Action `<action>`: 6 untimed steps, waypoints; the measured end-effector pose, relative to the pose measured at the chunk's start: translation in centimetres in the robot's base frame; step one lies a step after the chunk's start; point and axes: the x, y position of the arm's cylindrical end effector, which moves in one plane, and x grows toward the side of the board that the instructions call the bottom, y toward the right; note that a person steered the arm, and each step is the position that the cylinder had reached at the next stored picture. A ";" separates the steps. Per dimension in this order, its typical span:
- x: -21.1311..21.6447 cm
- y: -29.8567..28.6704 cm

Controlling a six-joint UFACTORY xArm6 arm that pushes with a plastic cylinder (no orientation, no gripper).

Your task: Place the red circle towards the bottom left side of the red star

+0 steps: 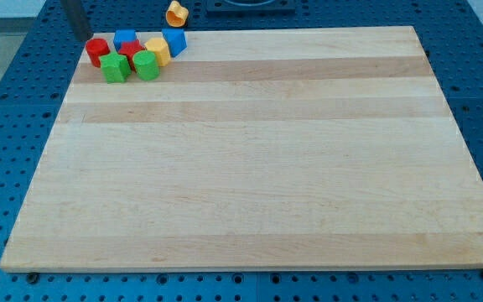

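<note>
The red circle [97,51] stands near the board's top left corner, at the left end of a tight cluster of blocks. The red star [132,53] lies just to its right, partly hidden among the other blocks. My tip [80,36] is at the view's top left, just beyond the board's edge. It is up and to the left of the red circle, a short gap away.
Around the red star are a blue block [125,39], a yellow block [158,50], a second blue block [174,41] and two green blocks [115,69] [146,65]. A yellow block [176,13] lies off the wooden board [250,184] at the top.
</note>
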 end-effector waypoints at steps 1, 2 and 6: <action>0.0 0.0; -0.6 0.4; 15.3 2.9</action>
